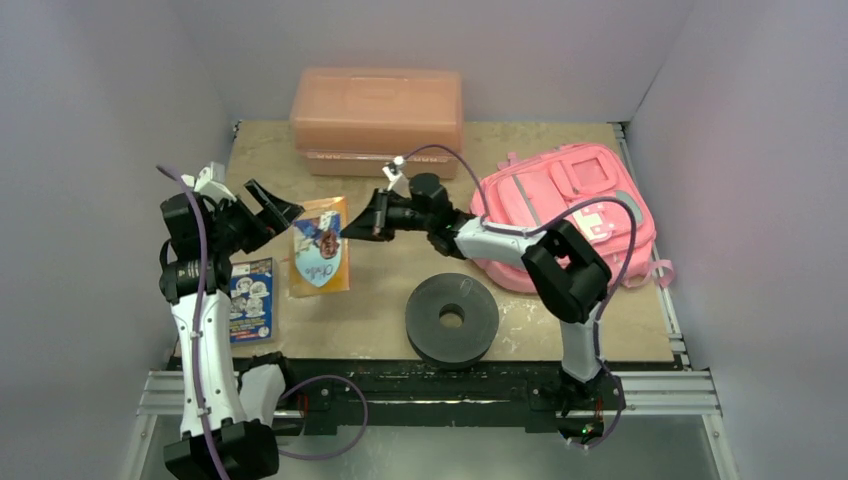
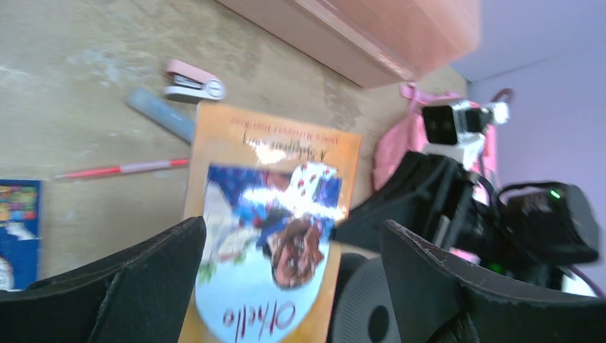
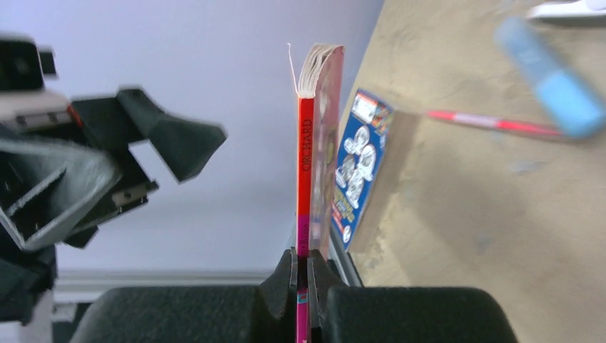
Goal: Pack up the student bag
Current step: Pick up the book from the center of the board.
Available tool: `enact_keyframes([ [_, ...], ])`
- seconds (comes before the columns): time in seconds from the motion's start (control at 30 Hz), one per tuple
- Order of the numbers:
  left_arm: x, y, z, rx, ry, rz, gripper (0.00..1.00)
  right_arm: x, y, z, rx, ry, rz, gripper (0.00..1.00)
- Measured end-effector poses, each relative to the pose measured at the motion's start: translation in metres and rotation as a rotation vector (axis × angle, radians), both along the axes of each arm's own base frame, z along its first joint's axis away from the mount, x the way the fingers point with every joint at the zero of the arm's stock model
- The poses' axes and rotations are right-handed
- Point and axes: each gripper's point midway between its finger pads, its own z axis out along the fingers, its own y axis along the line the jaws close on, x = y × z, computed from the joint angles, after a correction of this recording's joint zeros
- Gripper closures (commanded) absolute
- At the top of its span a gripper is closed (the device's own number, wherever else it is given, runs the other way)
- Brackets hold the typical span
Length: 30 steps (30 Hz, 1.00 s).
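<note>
Counter (image 1: 378, 300): tan, scuffed board carrying everything below.
Student bag (image 1: 575, 205): bright pink, lying flat with its front pockets up on the right side of the counter, behind the right arm's elbow. It is well apart from the right gripper, which points leftward away from it, and farther again from the left gripper.
Plastic box (image 1: 375, 110): salmon pink, lid down, at the far edge, just left of the bag.
Black disc (image 1: 470, 335): round with a centre hole, flat near the front edge.
Orange book (image 1: 320, 262): "Othello" cover facing up, left of centre, gripped at its right-hand edge.
Blue booklet (image 1: 250, 300): flat by the left arm, near the orange book.
Right gripper (image 3: 301, 275): pinched tight on the book's red spine, pages fanning beyond the fingers.
Left gripper (image 1: 271, 210): spread wide with nothing in it, just left of the book's far corner.
Stapler (image 2: 193, 82), blue tube (image 2: 161, 113), red pen (image 2: 121, 169): on the counter beside the book.
</note>
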Motion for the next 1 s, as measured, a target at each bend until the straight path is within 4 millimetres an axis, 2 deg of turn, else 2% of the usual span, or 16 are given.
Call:
enact_keyframes([
  [0.13, -0.013, -0.030, 0.018, -0.129, -0.055, -0.093, 0.09, 0.032, -0.058, -0.003, 0.019, 0.056, -0.113, 1.00],
  [0.2, -0.022, -0.048, 0.022, -0.197, -0.067, -0.144, 0.08, 0.043, -0.089, 0.003, 0.027, 0.072, -0.172, 1.00],
  [0.37, -0.039, -0.092, 0.031, -0.362, -0.075, -0.274, 0.05, 0.057, -0.165, 0.043, 0.094, 0.023, -0.320, 1.00],
  [0.47, -0.043, -0.115, 0.027, -0.449, -0.064, -0.321, 0.03, 0.065, -0.217, 0.070, 0.153, -0.024, -0.432, 1.00],
  [0.57, -0.046, -0.142, 0.022, -0.507, -0.047, -0.361, 0.02, 0.069, -0.258, 0.083, 0.202, -0.032, -0.533, 1.00],
  [0.67, -0.049, -0.177, 0.024, -0.548, -0.043, -0.423, 0.04, 0.065, -0.276, 0.088, 0.243, -0.009, -0.577, 1.00],
  [0.8, -0.042, -0.221, 0.026, -0.585, -0.053, -0.478, 0.09, 0.058, -0.276, 0.097, 0.321, 0.048, -0.565, 1.00],
  [0.9, -0.033, -0.246, 0.021, -0.607, -0.055, -0.482, 0.18, 0.053, -0.277, 0.103, 0.394, 0.088, -0.553, 1.00],
  [1.0, -0.022, -0.264, 0.020, -0.640, -0.073, -0.466, 0.25, 0.046, -0.278, 0.100, 0.443, 0.140, -0.544, 1.00],
])
